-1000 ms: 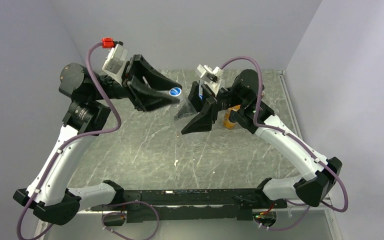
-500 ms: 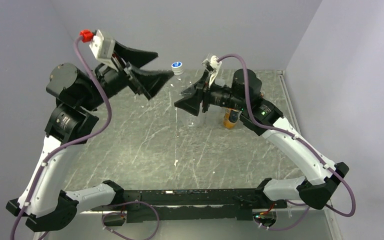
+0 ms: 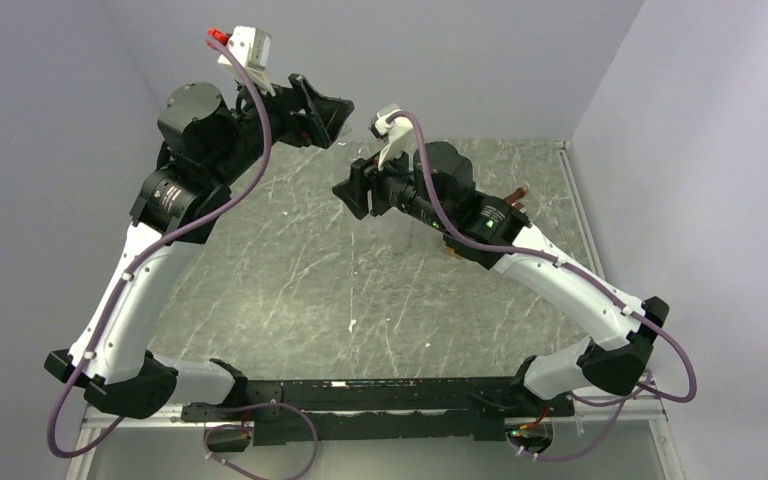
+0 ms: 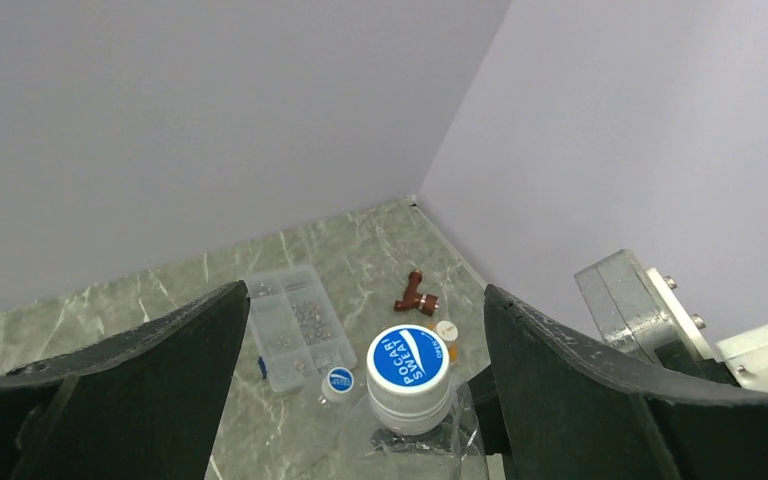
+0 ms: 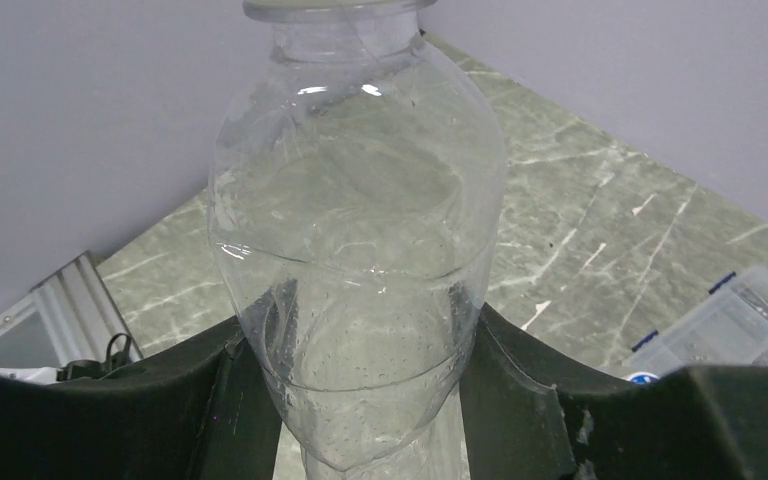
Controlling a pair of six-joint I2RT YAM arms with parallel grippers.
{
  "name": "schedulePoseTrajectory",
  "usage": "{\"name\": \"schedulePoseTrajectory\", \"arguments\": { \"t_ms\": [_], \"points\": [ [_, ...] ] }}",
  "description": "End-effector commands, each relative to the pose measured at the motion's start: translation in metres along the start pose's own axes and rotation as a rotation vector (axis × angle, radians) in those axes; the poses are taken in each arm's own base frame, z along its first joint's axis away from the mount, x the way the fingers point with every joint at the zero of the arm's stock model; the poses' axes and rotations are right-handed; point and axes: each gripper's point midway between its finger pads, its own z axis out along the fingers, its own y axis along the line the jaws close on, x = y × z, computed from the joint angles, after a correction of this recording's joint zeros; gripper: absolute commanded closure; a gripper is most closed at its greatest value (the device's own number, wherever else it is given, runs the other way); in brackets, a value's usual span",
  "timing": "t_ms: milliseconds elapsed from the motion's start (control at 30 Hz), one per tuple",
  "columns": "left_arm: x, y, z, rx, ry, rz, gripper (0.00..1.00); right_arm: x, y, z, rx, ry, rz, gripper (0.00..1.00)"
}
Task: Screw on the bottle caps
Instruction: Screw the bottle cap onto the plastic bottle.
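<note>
Grey-green marble-look table (image 3: 290, 290), pale walls on 3 sides. The clear bottle (image 5: 360, 230) is held upright over the far middle of it. I can't tell if its base touches the table, since the bottom is out of shot. A blue-topped cap (image 4: 408, 365) w/ white skirt sits on its neck, Pocari Sweat print facing up at my left wrist cam.

My right gripper (image 3: 353, 190) is clamped on the bottle's belly, one finger each side, both pressed against the plastic. My left gripper (image 3: 328, 118) is level with the cap w/ jaws wide apart, gripping nothing. In the wrist view the cap shows between the two fingers, clear of both.

Further out, a small bottle w/ blue cap (image 4: 340, 378) stands on the table just beside a corner of a flat clear compartment box (image 4: 295, 325), which lies on the far part. Right of that is an orange bottle (image 4: 447, 332) w/ pale cap, mostly hidden under my right arm from the top cam. A brown fitting-like piece (image 4: 415, 298) lies farther right, apart from the bottles.
</note>
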Motion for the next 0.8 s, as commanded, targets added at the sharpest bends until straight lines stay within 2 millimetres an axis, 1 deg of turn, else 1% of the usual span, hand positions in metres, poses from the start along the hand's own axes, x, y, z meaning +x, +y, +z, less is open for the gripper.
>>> {"name": "schedulePoseTrajectory", "arguments": {
  "t_ms": [0, 200, 400, 533, 600, 633, 700, 767],
  "points": [
    [-0.007, 0.005, -0.005, -0.049, -0.033, -0.046, 0.09, -0.024, -0.008, -0.006, 0.061, -0.066, -0.011, 0.8],
    [0.003, 0.007, 0.001, -0.047, -0.015, -0.078, 0.11, -0.014, -0.012, 0.0, 0.086, -0.04, -0.029, 0.8],
    [0.012, 0.007, 0.007, -0.04, -0.002, -0.104, 0.13, -0.015, -0.015, 0.007, 0.104, -0.027, -0.048, 0.81],
    [0.015, 0.006, 0.009, -0.028, 0.012, -0.1, 0.2, -0.014, -0.016, 0.008, 0.116, -0.031, -0.038, 0.81],
    [0.017, 0.005, 0.009, -0.019, 0.012, -0.099, 0.27, -0.012, -0.016, 0.009, 0.116, -0.025, -0.036, 0.81],
    [0.018, 0.004, 0.009, -0.016, 0.016, -0.098, 0.29, -0.012, -0.016, 0.009, 0.123, -0.023, -0.037, 0.81],
    [0.02, 0.004, 0.011, -0.013, 0.028, -0.094, 0.31, -0.011, -0.018, 0.009, 0.131, -0.021, -0.037, 0.81],
    [0.023, 0.005, 0.012, -0.014, 0.041, -0.093, 0.3, -0.011, -0.017, 0.009, 0.131, -0.021, -0.032, 0.81]
  ]
}}
